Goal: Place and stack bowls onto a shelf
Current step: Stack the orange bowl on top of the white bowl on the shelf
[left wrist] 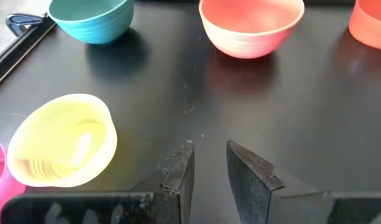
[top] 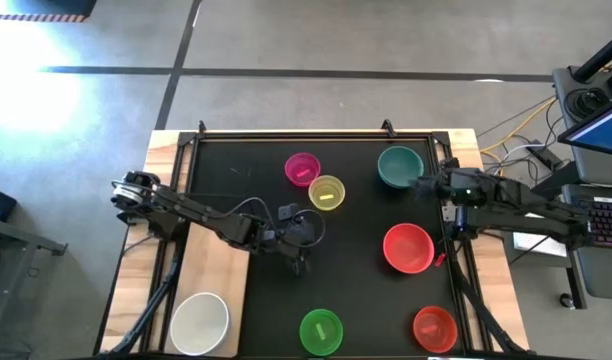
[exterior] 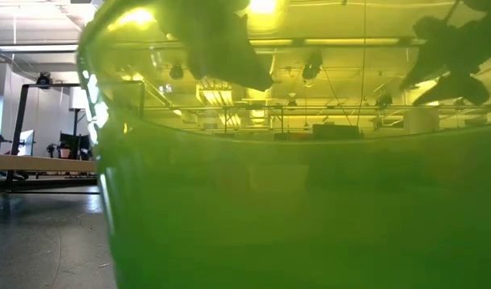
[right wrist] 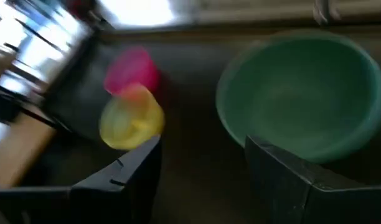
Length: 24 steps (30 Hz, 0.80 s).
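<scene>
Both grippers hung over the black mat [top: 256, 170], and neither held anything. Left gripper [left wrist: 209, 163] sat low near the mat's middle, its 2 dark, flat-faced fingers [left wrist: 181, 168] parted by a narrow gap with bare mat showing between them; their tips looked scuffed and rough. Right gripper [right wrist: 203, 162] hovered at the teal-green bowl [top: 399, 166] near the mat's far right corner, its fingers spread wide, 1 of them [right wrist: 296, 174] overlapping the bowl's near rim in the right wrist view; whether it touched the rim could not be told.

All the bowls were round and plastic. A magenta bowl [top: 302, 168] and a yellow bowl [top: 327, 192] stood rim against rim just beyond the left gripper, the yellow one thin and slightly translucent, with faint ridges on its wall in the left wrist view. A larger red bowl [top: 408, 247] sat on the right side of the mat, its pale outer wall ringed with fine ridges. A smaller red bowl [top: 434, 328] stood near the right front corner, and a bright green bowl [top: 320, 331] at the front edge, filling the low view with its translucent wall. A white bowl [top: 200, 323] rested on the shelf [top: 216, 270], a flat, light wooden board with visible grain lying along the mat's left side.
</scene>
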Tool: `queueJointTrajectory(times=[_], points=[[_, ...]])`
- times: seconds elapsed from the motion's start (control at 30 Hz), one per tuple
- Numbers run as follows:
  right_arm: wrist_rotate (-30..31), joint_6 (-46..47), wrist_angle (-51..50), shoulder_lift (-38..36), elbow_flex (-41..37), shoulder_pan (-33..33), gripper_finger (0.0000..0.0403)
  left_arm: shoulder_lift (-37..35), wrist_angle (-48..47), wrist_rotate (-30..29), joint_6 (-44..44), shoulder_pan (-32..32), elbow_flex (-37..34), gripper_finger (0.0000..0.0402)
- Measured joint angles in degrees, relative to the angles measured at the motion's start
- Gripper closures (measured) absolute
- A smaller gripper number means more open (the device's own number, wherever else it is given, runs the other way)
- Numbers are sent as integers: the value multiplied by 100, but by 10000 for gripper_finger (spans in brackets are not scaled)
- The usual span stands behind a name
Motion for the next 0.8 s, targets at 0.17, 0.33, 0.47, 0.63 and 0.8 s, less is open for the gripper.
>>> queueJointTrajectory(times=[0.17, 0.33, 0.47, 0.63, 0.8], points=[[-1233, 58, -350, 693, 334, 2, 183, -5, 101, -3, 39, 13, 90, 326], [-2221, 408, -357, 1263, 481, 2, 183, -37, 69, 2, 39, 12, 95, 326], [-3009, 322, -355, 1712, 486, 14, 183, -37, 52, 4, 61, 12, 99, 326], [-3300, -507, -355, 2129, 484, 203, 183, -37, 49, 3, 144, 12, 99, 326], [-3268, -1311, -368, 2415, 495, 289, 183, -37, 47, 4, 144, 12, 99, 326]])
